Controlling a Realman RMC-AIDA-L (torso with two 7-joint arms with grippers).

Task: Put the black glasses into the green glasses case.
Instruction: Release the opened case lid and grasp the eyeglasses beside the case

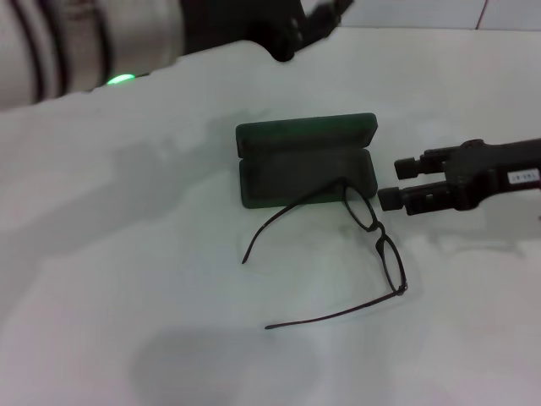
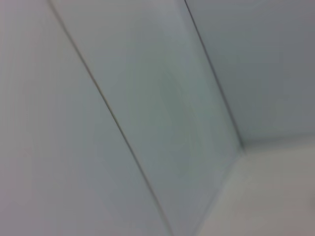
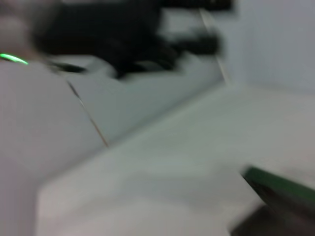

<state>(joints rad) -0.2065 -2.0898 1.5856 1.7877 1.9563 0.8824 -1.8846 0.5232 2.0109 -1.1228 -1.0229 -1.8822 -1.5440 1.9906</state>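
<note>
Glasses lay on the white table, one arm and a lens resting on the open green case. Just beside them, the right gripper was open and held nothing. The left gripper was raised behind; I could not tell its fingers.

Head view looks down; the left wrist view faces walls.
</note>
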